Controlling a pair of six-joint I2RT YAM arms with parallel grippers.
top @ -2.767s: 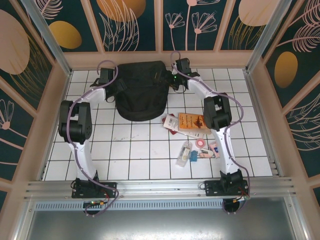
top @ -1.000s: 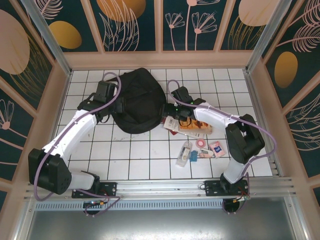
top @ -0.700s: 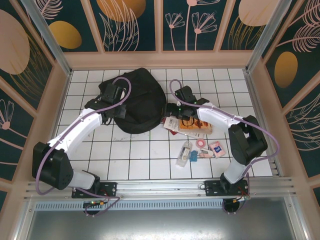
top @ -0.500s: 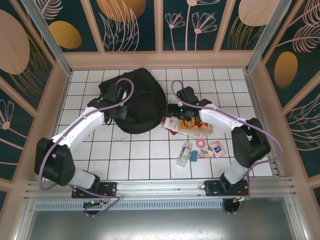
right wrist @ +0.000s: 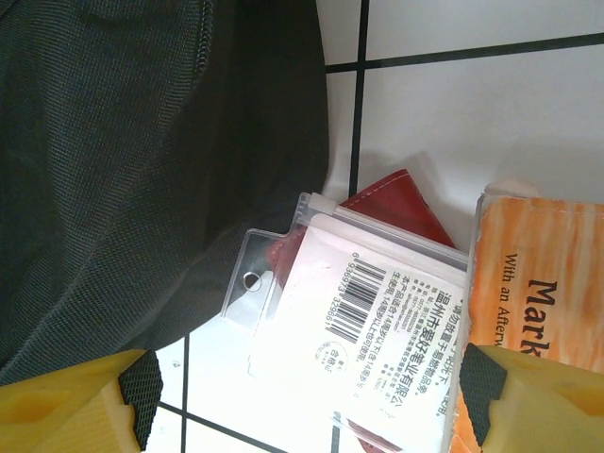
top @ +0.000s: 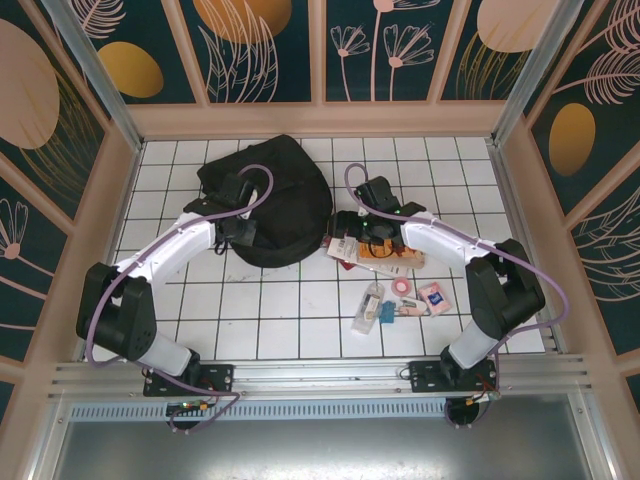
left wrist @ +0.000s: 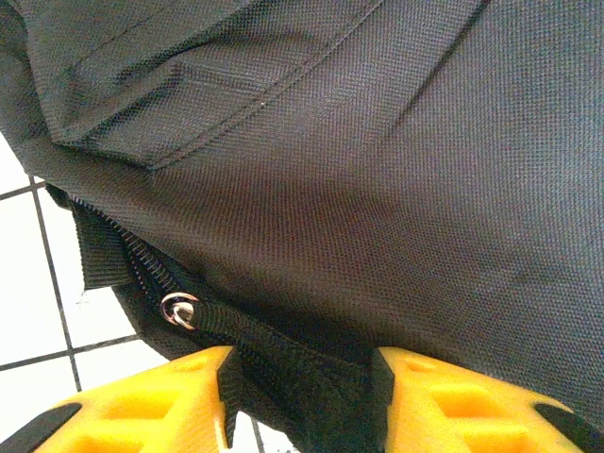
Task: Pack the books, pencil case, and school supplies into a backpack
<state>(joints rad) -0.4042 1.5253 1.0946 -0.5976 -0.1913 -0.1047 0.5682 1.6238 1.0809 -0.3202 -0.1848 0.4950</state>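
While the left arm curls in over the white tiled table (top: 300,300), the left gripper (left wrist: 300,401) is clamped on the near edge of the black backpack (top: 270,190). A fold of its fabric, just beside a small metal zip ring (left wrist: 177,310), fills the gap between the yellow fingers (left wrist: 142,406). The backpack lies slumped on the far half of the table, between the two arms. On its right side the right gripper (right wrist: 307,396) hangs with its jaws spread wide, holding nothing. Under it sits a white packet (right wrist: 368,330) with a barcode, its clear hang tab right up against the backpack's edge. An orange book (top: 388,250) lies just to the right of that packet. Nearer the arm bases sit a pink tape roll (top: 401,287), a blue-and-white card (top: 433,295) and a long clear packet (top: 368,308), well apart from the backpack.
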